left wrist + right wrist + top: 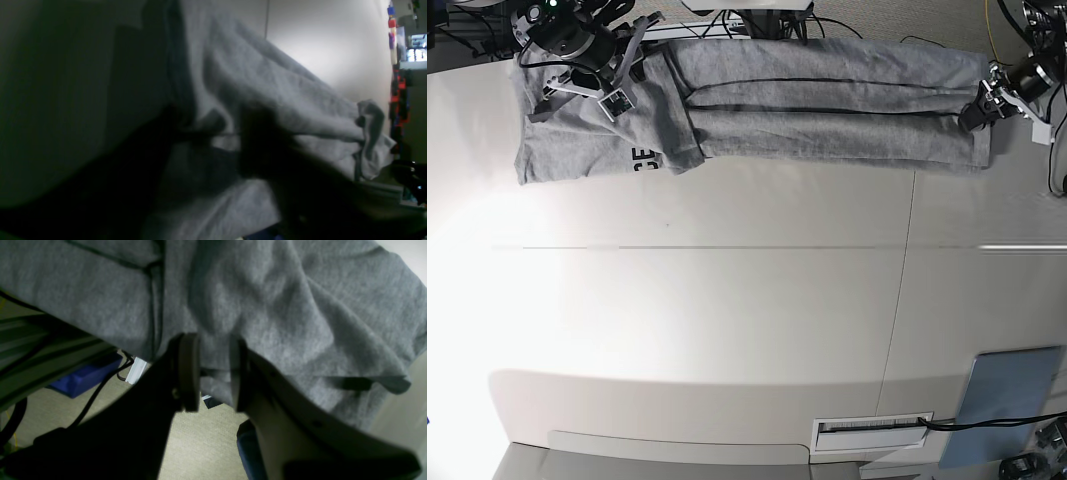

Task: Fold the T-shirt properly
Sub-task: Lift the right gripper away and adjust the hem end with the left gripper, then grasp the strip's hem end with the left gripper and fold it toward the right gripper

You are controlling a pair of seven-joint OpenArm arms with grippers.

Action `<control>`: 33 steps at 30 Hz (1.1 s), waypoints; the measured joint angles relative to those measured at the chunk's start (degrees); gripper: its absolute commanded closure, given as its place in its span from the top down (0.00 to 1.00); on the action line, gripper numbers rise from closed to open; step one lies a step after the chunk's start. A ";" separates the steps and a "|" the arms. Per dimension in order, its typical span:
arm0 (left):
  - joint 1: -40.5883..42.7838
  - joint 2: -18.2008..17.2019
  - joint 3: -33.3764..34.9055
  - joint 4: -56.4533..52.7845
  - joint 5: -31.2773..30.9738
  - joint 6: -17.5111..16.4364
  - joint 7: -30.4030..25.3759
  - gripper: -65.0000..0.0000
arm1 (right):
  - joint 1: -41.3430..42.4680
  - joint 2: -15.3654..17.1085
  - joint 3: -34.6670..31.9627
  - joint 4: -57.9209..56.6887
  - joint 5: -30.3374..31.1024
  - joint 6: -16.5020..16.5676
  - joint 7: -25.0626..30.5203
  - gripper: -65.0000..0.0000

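The heather-grey T-shirt (827, 110) lies stretched along the far edge of the white table (727, 300), folded lengthwise, with black lettering (642, 158) showing near its left end. My right gripper (627, 70) is over the shirt's left end. In the right wrist view its pads (188, 373) are apart over the T-shirt (267, 306) at the hanging edge. My left gripper (975, 112) is at the shirt's right end. In the dark, blurred left wrist view it (220, 133) seems to be closing on bunched T-shirt fabric (283, 93).
A flat blue-grey panel (1009, 405) lies at the near right corner, with a white slotted strip (872, 430) beside it. Cables and stands (747, 15) run behind the far edge. The right wrist view shows floor and a blue object (83, 376) below the table edge.
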 measured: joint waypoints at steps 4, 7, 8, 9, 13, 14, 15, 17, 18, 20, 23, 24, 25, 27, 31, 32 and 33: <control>0.02 0.11 0.17 0.00 3.50 0.17 -3.06 0.00 | 0.00 0.00 0.00 0.00 -0.02 0.00 -0.02 0.24; 0.02 0.11 0.20 0.00 6.91 0.17 -8.26 0.00 | 0.02 0.00 0.00 0.00 0.00 0.00 -0.02 0.24; 0.02 0.09 0.20 0.00 7.63 0.20 -9.84 0.00 | 0.02 0.00 0.00 0.00 0.00 0.00 0.00 0.24; 0.02 0.04 0.20 0.00 8.72 0.20 -11.15 0.00 | 0.02 0.00 0.00 0.00 0.02 0.00 0.00 0.24; -1.31 -0.02 -0.13 0.00 11.65 0.22 -12.76 0.00 | 0.00 0.00 0.00 0.00 0.00 0.00 0.00 0.24; -1.92 -0.04 -0.31 0.07 11.91 0.28 -12.72 0.00 | 0.00 0.00 0.00 0.00 -0.13 0.00 0.04 0.24; -2.49 -0.02 -0.57 0.46 12.31 0.55 -12.79 0.00 | 0.00 0.00 0.00 0.00 -0.15 0.00 0.26 0.24; -3.37 -0.04 -1.01 2.38 14.51 0.66 -12.79 0.00 | 0.00 -0.02 0.00 0.00 -0.92 0.02 0.72 0.24; -3.52 -0.11 -1.05 3.82 15.34 0.79 -12.81 0.00 | 0.00 -0.02 0.00 0.00 -1.53 -0.02 0.92 0.24; -3.15 -0.17 -1.22 7.48 16.68 0.92 -12.76 0.00 | 0.02 0.00 0.00 0.00 -3.96 -0.04 1.25 0.24; -2.25 0.20 -1.22 13.86 19.06 5.49 -9.75 0.00 | 0.00 0.00 0.00 0.00 -5.18 -0.70 1.97 0.24; -1.79 0.66 -1.22 16.22 19.56 5.88 -8.41 0.00 | 0.00 -0.02 0.00 0.00 -5.77 -0.92 2.36 0.24; -0.96 1.29 -1.27 18.73 19.82 7.13 -7.54 0.00 | 0.00 -0.02 0.02 0.00 -6.32 -1.11 2.64 0.24; 0.74 3.56 -1.38 23.91 20.37 9.86 -5.57 0.00 | 0.00 -0.04 0.00 0.00 -7.15 -1.53 2.82 0.24; 4.90 11.72 -1.42 35.60 20.17 12.41 -4.52 0.00 | -0.02 -0.07 0.07 0.00 -8.00 -1.60 3.23 0.24; 5.97 13.92 -1.44 38.40 20.15 12.39 -4.55 0.00 | -0.04 -0.07 0.07 0.00 -8.63 -1.68 3.26 0.24; 7.02 16.02 -1.33 41.11 20.00 12.33 -4.42 0.00 | -0.02 -0.04 0.09 0.00 -8.72 -1.86 3.21 0.24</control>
